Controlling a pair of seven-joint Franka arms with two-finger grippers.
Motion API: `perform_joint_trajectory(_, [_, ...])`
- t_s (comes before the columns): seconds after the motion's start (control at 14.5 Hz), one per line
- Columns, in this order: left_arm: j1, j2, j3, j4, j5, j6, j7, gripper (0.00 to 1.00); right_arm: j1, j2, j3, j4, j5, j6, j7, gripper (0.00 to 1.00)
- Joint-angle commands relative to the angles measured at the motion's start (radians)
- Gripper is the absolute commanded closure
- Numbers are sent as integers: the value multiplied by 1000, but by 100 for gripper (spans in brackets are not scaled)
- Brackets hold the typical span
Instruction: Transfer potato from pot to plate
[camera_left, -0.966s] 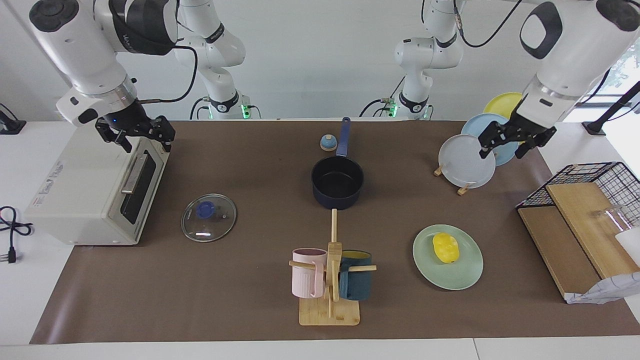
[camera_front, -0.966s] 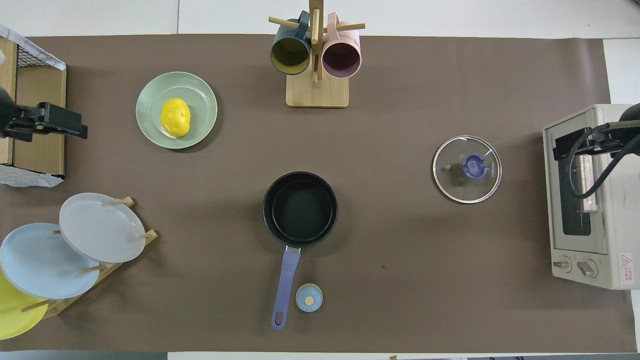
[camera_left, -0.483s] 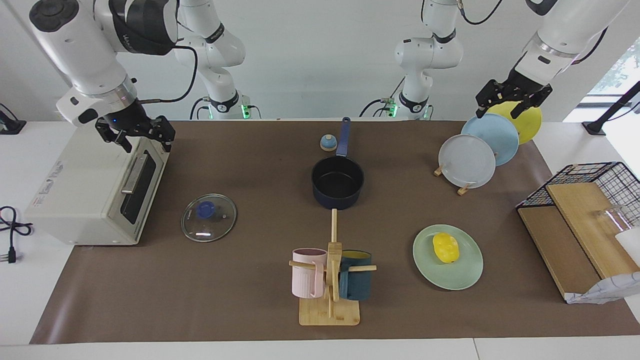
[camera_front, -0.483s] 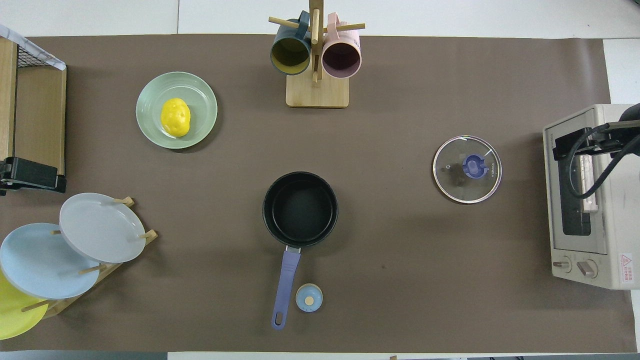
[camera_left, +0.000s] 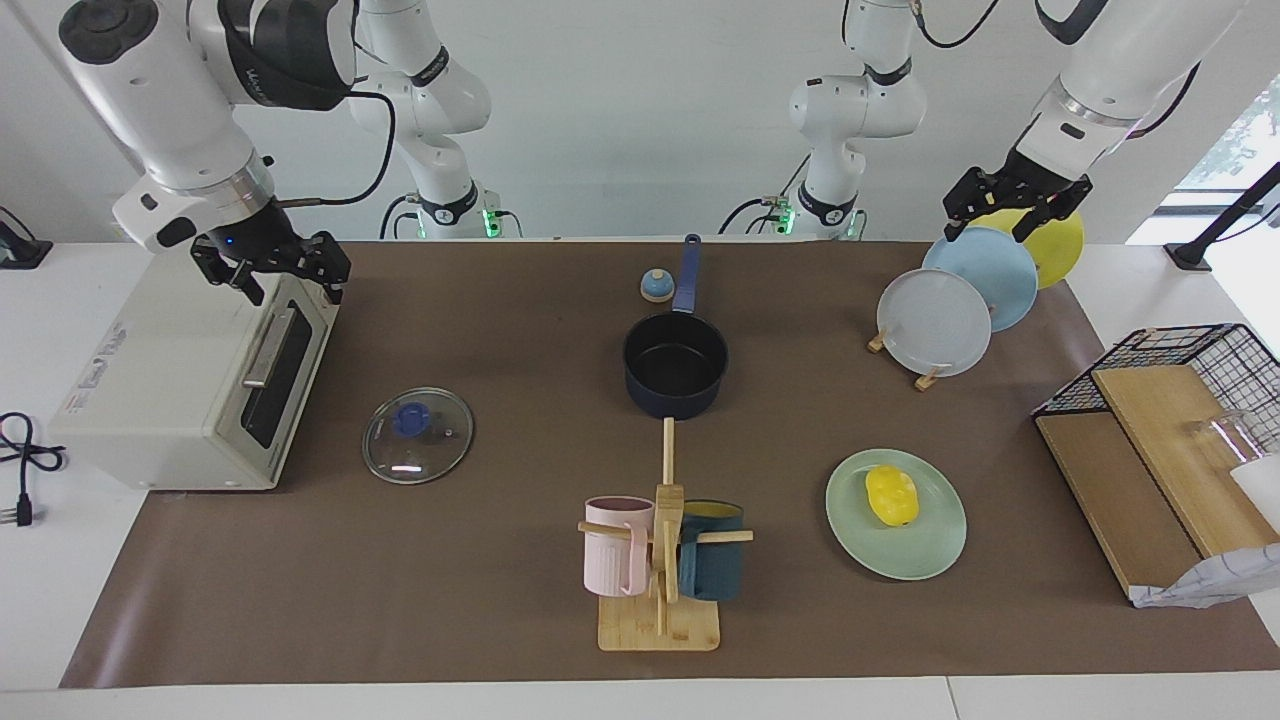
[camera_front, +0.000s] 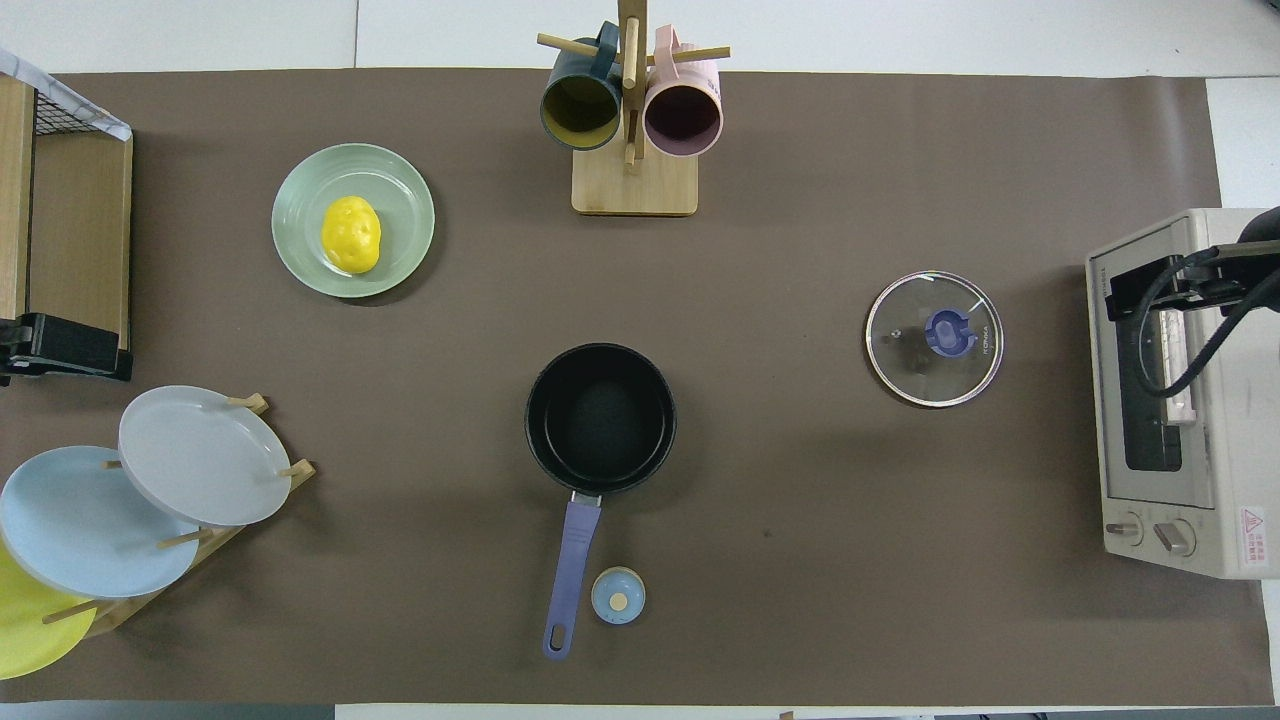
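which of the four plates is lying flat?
The mint-green plate, flat on the mat with the potato on it. The grey-white, light blue and yellow ones stand tilted in the wooden rack.

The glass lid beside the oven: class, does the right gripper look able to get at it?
Probably yes. The right gripper hangs open over the oven, and the glass lid lies flat with nothing on it.

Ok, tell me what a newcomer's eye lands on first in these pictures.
The bright yellow potato stands out, lying on the mint-green plate toward the left arm's end of the table. Next comes the dark pot mid-table, empty, its blue handle pointing toward the robots. Both hands are up and open, holding nothing: the left hand over the plate rack, the right hand over the toaster oven.
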Motion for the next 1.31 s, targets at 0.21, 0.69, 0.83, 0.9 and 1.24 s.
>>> perform_joint_trajectory(0.21, [5,61,-14,60,23,-28,-7,0,-7,3,6,9,4,-19,13,0])
perform_joint_trajectory(0.69, [8,38,-14,52,22,-29,-4,0,-8,3,5,9,6,-19,15,0])
perform_joint_trajectory(0.83, [8,37,-15,51,22,-26,-2,0,-7,3,6,9,6,-19,13,0])
perform_joint_trajectory(0.9, [8,37,-15,49,22,-26,-2,0,-7,3,5,9,6,-19,15,0])
perform_joint_trajectory(1.24, [4,12,-14,-18,20,59,-4,0,-7,3,6,9,6,-19,15,0])
